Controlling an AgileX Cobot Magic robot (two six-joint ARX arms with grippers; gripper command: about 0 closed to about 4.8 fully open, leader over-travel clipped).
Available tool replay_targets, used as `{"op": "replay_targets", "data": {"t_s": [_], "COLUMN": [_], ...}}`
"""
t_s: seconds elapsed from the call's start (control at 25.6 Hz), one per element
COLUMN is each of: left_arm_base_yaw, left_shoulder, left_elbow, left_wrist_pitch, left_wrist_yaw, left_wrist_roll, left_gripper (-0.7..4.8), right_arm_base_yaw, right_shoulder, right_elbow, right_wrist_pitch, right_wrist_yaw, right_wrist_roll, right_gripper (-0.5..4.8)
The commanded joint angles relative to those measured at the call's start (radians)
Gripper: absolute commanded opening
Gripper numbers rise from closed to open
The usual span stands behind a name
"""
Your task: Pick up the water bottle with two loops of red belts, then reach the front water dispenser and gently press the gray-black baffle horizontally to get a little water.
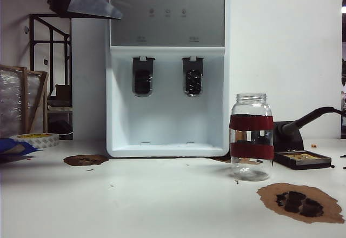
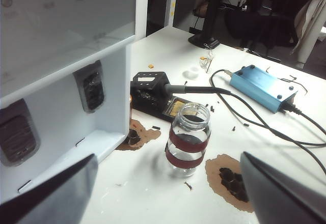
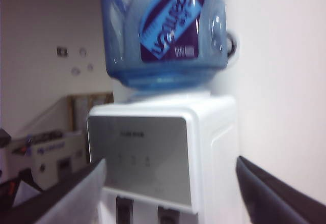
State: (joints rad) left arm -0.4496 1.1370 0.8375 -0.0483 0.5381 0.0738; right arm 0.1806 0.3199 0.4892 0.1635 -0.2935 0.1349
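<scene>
At the far left of the exterior view stand a plastic-wrapped wooden frame [image 1: 19, 97], a roll of tape [image 1: 37, 139] on the white table [image 1: 135, 200], and a dark metal rack [image 1: 51, 59] against the pale wall behind. A brown scorch patch [image 1: 85, 160] marks the table just left of the water dispenser [image 1: 167, 108], a white unit with a silver-grey upper panel lettered "AUX" and two dark levers in its recessed bay; the gray-black baffle [image 1: 193, 76] is the right-hand one, speckled on its face. The left hand [image 2: 168, 193] hangs above the table in front of the dispenser, its two fingers [image 2: 56, 191] spread wide at the edges of the left wrist view with nothing between them; in the exterior view the open fingers show at the upper left. The water bottle [image 1: 251, 137] stands upright and lidless on the table, right of the dispenser and apart from it, with two dark-red bands round its body. Behind it sits a soldering station [image 1: 297, 151] with its iron resting in the holder; a larger burnt patch [image 1: 300, 202] lies on the table in front. The left wrist view adds a blue box [image 2: 262, 86] with black cables beyond. The right hand [image 3: 170, 198] is raised level with the dispenser's upper panel, facing the blue water jug [image 3: 163, 30] on top; its fingers [image 3: 76, 193] stand far apart and grip nothing.
</scene>
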Motion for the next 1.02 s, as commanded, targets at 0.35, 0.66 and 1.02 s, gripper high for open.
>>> {"op": "replay_targets", "data": {"t_s": [0.35,0.66,1.02], "left_arm_base_yaw": [0.003,0.003,0.001], "left_shoulder": [-0.001,-0.001,-0.001], "left_elbow": [0.005,0.005,0.005], "left_wrist_pitch": [0.005,0.006,0.009], "left_wrist_yaw": [0.004,0.003,0.003], "left_wrist_roll": [-0.003,0.006,0.008], "left_gripper": [4.79,4.79,4.79], "right_arm_base_yaw": [0.003,0.036,0.037], "right_shoulder": [0.637,0.674,0.970], "right_elbow": [-0.075,-0.394,-0.423], "right_wrist_pitch": [0.495,0.772,0.898], "right_wrist_yaw": [-0.181,-0.138,-0.129], "right_wrist_roll": [-0.079,-0.076,-0.131], "right_gripper": [4.65,4.76,4.79]}}
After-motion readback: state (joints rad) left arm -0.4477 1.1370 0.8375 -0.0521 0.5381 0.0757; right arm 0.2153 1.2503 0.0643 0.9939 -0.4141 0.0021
